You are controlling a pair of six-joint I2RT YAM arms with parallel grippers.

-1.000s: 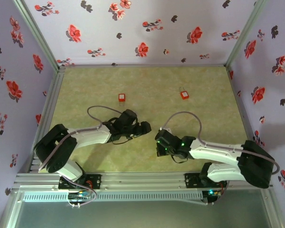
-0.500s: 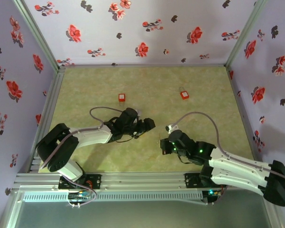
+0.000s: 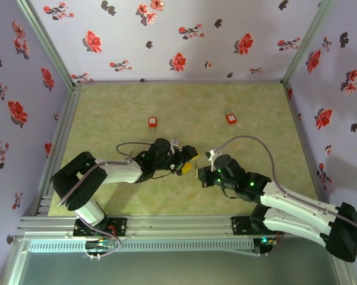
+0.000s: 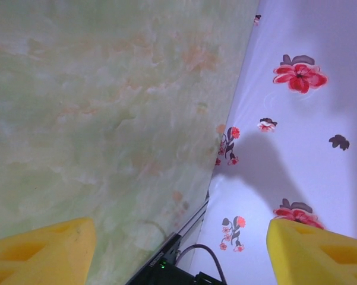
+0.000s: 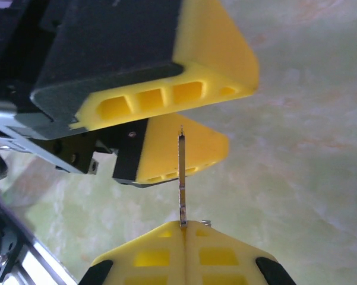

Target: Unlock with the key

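My right gripper [image 5: 184, 228] is shut on a thin metal key [image 5: 182, 178], whose blade sticks straight out from the yellow pads. Just past the key's tip hang the left gripper's yellow fingers [image 5: 166, 98], spread apart. From above, the left gripper [image 3: 189, 160] and right gripper [image 3: 203, 176] nearly meet at mid-table. In the left wrist view the left gripper [image 4: 181, 249] is open with only bare table and wall between its fingertips. Two small red padlocks lie further back, one [image 3: 152, 122] on the left and one [image 3: 231, 119] on the right.
The green mottled table [image 3: 107, 107] is boxed in by flowered walls [image 3: 166, 35] on three sides. A metal rail [image 3: 166, 225] runs along the near edge by the arm bases. Grey cables loop above both arms.
The right arm has lifted and brought the key closer to the left gripper. The left gripper has reached further right, and its yellow fingers now show.
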